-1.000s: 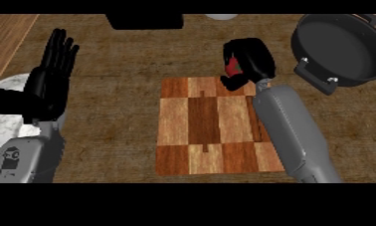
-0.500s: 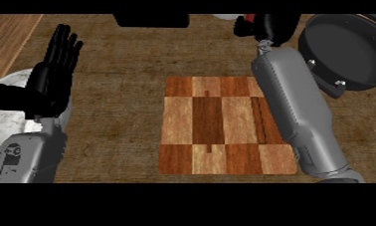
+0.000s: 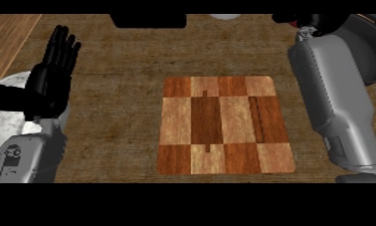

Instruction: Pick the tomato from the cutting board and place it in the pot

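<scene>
The right hand (image 3: 317,20) shows as a black mass at the top edge of the view, beyond the cutting board's (image 3: 224,125) far right corner. It is closed round the tomato (image 3: 297,22), of which only a small red sliver shows at the hand's left side. The tomato is off the board and well past its far edge. The grey right forearm (image 3: 334,100) runs alongside the board's right edge and hides the counter there.

The board is a rounded rectangle of wood in a chequer of pale, mid-brown and dark reddish blocks with lengthwise grain.

Well to the left of the board, the left hand (image 3: 50,78) rests with its fingers straight, close together and pointing up. Behind it, further left of the board, lies a pale marbled round shape (image 3: 13,101), partly hidden by the hand.

Beyond the board's far left corner sits a flat black object (image 3: 147,20), cut by the top edge. A pale round thing (image 3: 224,16) peeps in directly beyond the board. The counter (image 3: 125,95) is brown and coarsely textured, with a lighter wooden strip (image 3: 15,36) at far left.
</scene>
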